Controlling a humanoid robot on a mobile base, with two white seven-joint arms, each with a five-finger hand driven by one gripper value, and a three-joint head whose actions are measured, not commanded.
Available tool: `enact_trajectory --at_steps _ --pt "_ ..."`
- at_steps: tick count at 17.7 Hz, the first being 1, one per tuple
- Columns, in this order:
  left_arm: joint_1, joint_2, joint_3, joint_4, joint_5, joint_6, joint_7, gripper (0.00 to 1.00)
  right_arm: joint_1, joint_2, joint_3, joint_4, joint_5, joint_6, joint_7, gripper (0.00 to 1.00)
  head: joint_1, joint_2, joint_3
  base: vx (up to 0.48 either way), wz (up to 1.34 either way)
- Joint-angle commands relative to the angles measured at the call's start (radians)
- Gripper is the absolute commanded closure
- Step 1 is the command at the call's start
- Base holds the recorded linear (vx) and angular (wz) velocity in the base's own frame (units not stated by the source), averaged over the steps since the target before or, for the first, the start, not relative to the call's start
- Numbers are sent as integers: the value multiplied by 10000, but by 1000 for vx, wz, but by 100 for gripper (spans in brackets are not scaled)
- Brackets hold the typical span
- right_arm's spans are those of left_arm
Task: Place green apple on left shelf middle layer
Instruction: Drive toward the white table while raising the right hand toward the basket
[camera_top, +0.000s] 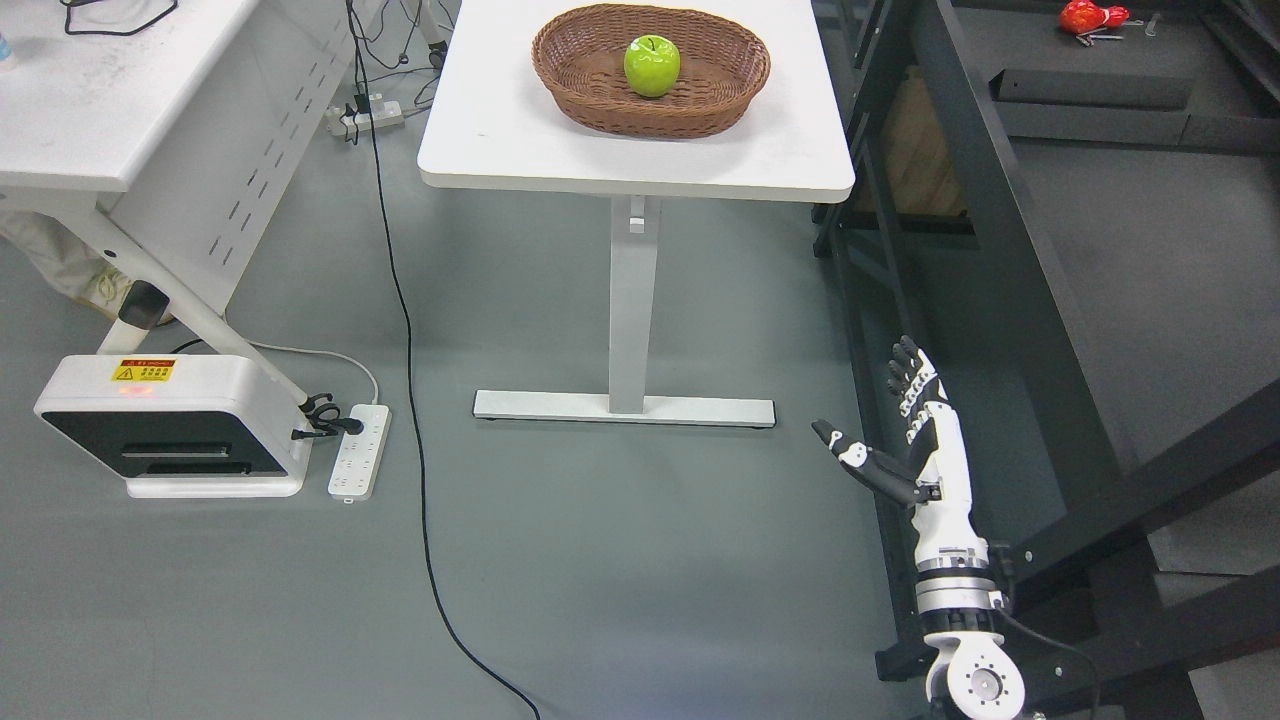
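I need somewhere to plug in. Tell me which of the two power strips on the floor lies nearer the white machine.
The long white power strip lying right beside the white machine at lower left. The other strip lies far back, under the gap between the tables.

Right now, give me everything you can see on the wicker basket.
The brown oval woven wicker basket sits upright on the white rectangular table top, toward its far edge. It is shallow, with an open weave, a thicker braided rim and sloping walls. One shiny green apple with a short stem rests inside, near the middle of the basket floor. Nothing else is in it. The white and black right hand is far off, down by the dark shelf frame.
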Motion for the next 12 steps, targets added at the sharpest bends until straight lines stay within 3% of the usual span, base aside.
enact_trajectory --at_steps 1,6,10,11,12 --pt "0 175 0 -1 0 -39 2 0 0 -174 322 2 0 6 -6 0 0 0 0 0 0" --pt "0 175 0 -1 0 -24 2 0 0 -174 322 2 -46 -9 40 0 0 0 0 0 0" --pt "0 175 0 -1 0 -24 2 0 -30 -174 -89 79 -1180 -375 71 0 0 0 0 -8 -1" --pt "0 175 0 -1 0 -39 2 0 -107 -174 -214 140 -999 -681 101 0 0 0 0 -11 -3" --pt "0 175 0 -1 0 -39 2 0 -153 -471 -93 171 111 -1170 208 0 0 0 0 0 0"
